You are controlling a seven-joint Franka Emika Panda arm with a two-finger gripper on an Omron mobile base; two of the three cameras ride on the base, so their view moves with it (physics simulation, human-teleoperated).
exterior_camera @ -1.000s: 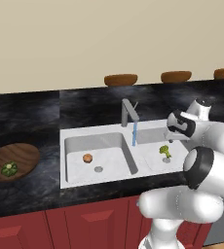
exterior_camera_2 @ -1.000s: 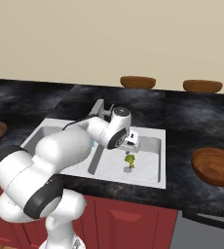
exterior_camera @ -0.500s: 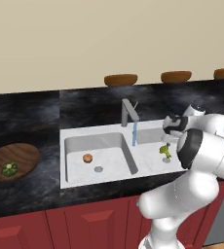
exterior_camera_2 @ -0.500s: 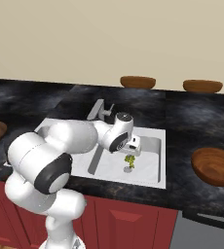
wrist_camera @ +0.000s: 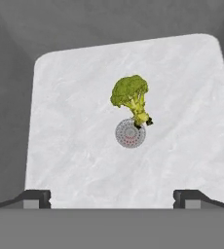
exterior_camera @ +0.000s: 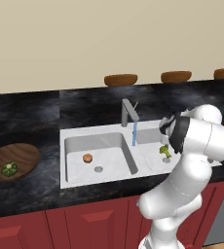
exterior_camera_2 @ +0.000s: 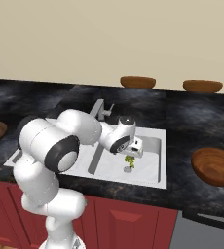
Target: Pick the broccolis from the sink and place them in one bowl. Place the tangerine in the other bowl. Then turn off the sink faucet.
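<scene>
A broccoli (wrist_camera: 131, 97) lies in the right basin of the white sink (exterior_camera: 75, 182), its stem over the round drain (wrist_camera: 130, 133). My open gripper (wrist_camera: 112, 197) hangs above that broccoli (exterior_camera: 165, 151), nothing between its fingers. From the left the gripper (exterior_camera: 165, 136) is just over the basin. The tangerine (exterior_camera: 87, 157) rests in the left basin. The second broccoli (exterior_camera: 9, 168) sits in the wide wooden bowl (exterior_camera: 26, 153) on the left counter. The other bowl (exterior_camera_2: 214, 166) stands on the right counter. Water runs from the faucet (exterior_camera: 129, 113).
Three small brown bowls (exterior_camera: 120, 79) line the back ledge. My white arm (exterior_camera_2: 60, 141) bends over the sink's front and hides the left basin in the right base view. Red cabinet fronts (exterior_camera: 84, 223) run below the black counter (exterior_camera: 26, 194).
The hand has moved a little left and down over the right basin, and the elbow has swung in front of the sink. The jaws stayed open.
</scene>
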